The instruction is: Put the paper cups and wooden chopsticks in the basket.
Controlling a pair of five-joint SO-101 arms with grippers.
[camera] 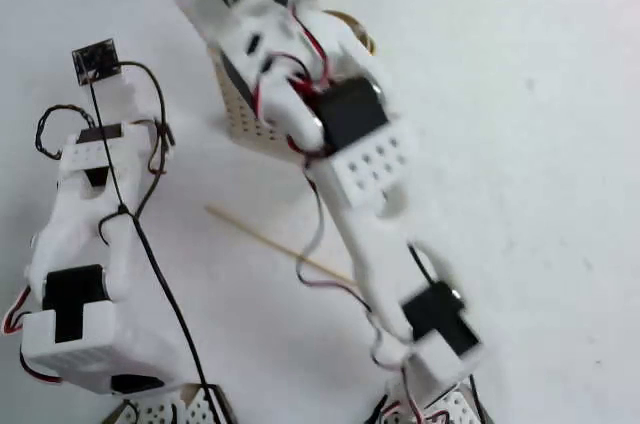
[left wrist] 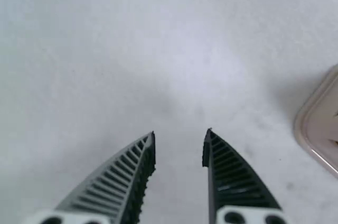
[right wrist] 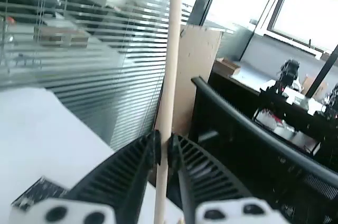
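A wooden chopstick (right wrist: 171, 65) is being clenched by the right end effector (right wrist: 163, 142). The left end effector (left wrist: 179, 134) is being held released above the counter (left wrist: 105, 49). A second chopstick (camera: 270, 239) is lying on the counter near the basket (camera: 238, 109), whose contents are being hidden by an arm (camera: 350, 114).

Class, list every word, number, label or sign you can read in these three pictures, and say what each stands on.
None can be read.
Any print on the small circuit board is too small to tell.
The basket, the chopstick held in the right end effector and the open left end effector bear no visible print.
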